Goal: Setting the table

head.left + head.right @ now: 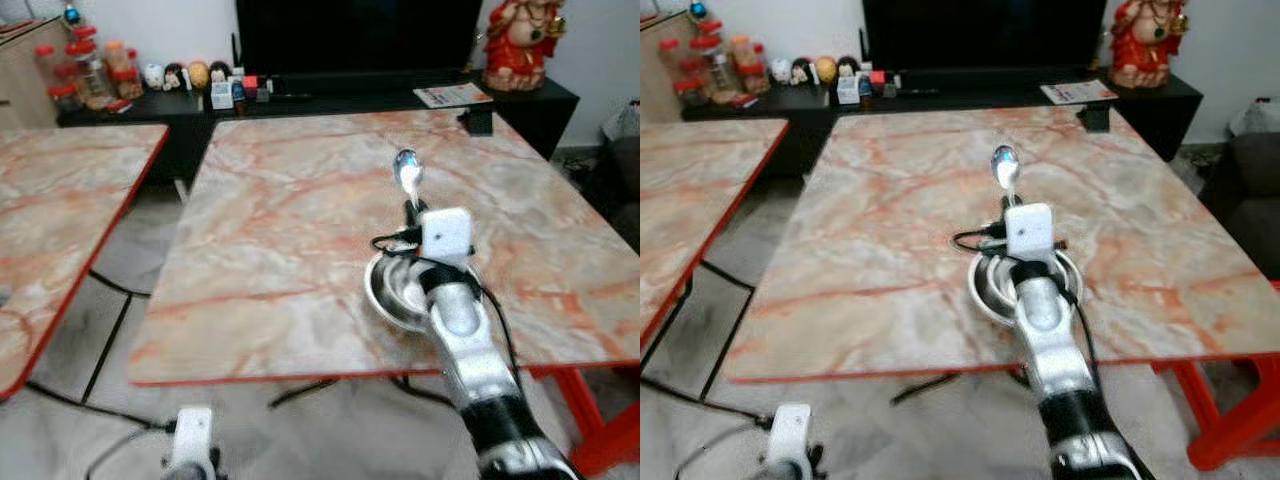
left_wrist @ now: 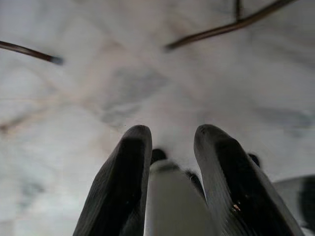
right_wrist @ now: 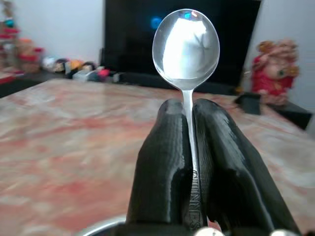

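— Hidden or hard to read?

— Lower handle of the spoon (image 3: 186, 46), buried between the two black fingers (image 3: 162, 177) of the right gripper (image 3: 188, 110); faint lettering on the stem there, too small to read. Steel bowl (image 1: 392, 290) partly covered by the right arm and its white wrist box, just a curved rim at the foot of the wrist view. Far shelf with jars and small figures (image 1: 185, 75), blurred. Red statue (image 1: 518, 42) cut off at the top edge.

— State of the right gripper?

— Closed tight on the spoon's handle, pads pressed against the thin stem from both sides.

— Spoon's place and heading?

— Sticking straight out past the fingertips, long axis in line with the fingers, round head at the far end, hollow face toward the wrist camera. From the head views, raised above the marble table (image 1: 300, 220), pointing away from the robot toward the dark screen (image 1: 350, 35), bowl just beneath and behind the gripper.

— And the left gripper (image 2: 172, 135)?

— Hanging low beside the table edge, over pale floor with dark table legs. Fingers parted by a narrow gap, holding nothing.
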### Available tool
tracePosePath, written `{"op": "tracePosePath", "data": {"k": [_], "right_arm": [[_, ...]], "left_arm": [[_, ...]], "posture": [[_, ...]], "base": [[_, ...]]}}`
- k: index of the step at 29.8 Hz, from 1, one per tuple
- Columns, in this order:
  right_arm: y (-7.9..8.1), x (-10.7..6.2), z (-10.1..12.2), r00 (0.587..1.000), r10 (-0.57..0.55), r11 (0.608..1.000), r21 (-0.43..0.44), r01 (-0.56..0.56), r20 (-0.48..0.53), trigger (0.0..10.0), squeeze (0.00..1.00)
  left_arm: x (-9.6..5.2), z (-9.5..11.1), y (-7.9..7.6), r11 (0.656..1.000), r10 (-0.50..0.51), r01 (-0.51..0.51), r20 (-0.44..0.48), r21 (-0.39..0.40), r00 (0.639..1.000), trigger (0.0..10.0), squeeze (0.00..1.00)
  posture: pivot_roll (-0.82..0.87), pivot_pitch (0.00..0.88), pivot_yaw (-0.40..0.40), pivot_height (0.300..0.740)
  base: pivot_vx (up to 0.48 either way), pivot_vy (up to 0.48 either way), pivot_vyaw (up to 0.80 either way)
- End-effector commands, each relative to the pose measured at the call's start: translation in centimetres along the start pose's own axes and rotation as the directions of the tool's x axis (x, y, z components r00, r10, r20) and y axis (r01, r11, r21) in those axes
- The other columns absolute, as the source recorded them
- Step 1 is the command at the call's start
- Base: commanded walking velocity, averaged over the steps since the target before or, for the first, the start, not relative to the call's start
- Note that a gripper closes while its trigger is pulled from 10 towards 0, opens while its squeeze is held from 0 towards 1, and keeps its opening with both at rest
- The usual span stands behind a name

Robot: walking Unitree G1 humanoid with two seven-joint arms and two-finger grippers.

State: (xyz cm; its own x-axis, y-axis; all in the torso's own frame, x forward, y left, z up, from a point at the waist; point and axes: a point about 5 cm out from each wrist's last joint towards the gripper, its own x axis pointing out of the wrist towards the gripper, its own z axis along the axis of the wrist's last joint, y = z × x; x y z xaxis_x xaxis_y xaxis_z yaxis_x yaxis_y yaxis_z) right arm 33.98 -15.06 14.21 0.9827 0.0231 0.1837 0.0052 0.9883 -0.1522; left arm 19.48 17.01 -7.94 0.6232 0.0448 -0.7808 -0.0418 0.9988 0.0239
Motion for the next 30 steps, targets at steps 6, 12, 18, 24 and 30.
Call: {"op": "tracePosePath", "data": {"k": [6,12,18,24,30], "right_arm": [[1.2,0.4,1.1,0.999,0.027,0.999,0.024,-0.028,0.041,10.0,0.0],[1.1,0.4,1.2,0.999,0.023,0.999,0.027,-0.025,0.043,10.0,0.0],[1.3,-1.5,0.8,0.999,0.049,0.999,0.007,-0.049,0.015,10.0,0.0],[1.1,-3.9,0.2,0.998,0.05,0.999,0.005,-0.05,-0.034,10.0,0.0],[0.2,-5.2,-1.2,0.993,-0.006,1.0,0.012,0.007,-0.121,10.0,0.0]], "left_arm": [[0.0,0.4,1.4,0.999,0.032,-0.032,0.013,0.001,0.999,10.0,0.0],[0.0,0.3,1.4,0.999,0.032,-0.031,0.013,-0.004,0.999,10.0,0.0],[0.0,0.3,1.4,0.999,0.036,-0.035,0.019,-0.022,0.999,10.0,0.0],[-0.1,0.0,1.6,0.999,0.035,-0.035,0.011,-0.019,0.999,10.0,0.0],[-0.1,-0.2,1.5,1.0,0.024,-0.024,0.006,-0.008,1.0,10.0,0.0]], "posture": [[-0.1,0.0,-0.006,0.74],[-0.1,0.0,-0.005,0.74],[-0.11,0.0,-0.009,0.74],[-0.12,0.0,-0.002,0.74],[-0.13,0.0,0.011,0.74]], "base": [[0.083,-0.29,0.0],[0.0,-0.317,0.0],[0.0,-0.107,0.0],[0.0,0.0,0.0],[0.0,0.0,0.0]]}}
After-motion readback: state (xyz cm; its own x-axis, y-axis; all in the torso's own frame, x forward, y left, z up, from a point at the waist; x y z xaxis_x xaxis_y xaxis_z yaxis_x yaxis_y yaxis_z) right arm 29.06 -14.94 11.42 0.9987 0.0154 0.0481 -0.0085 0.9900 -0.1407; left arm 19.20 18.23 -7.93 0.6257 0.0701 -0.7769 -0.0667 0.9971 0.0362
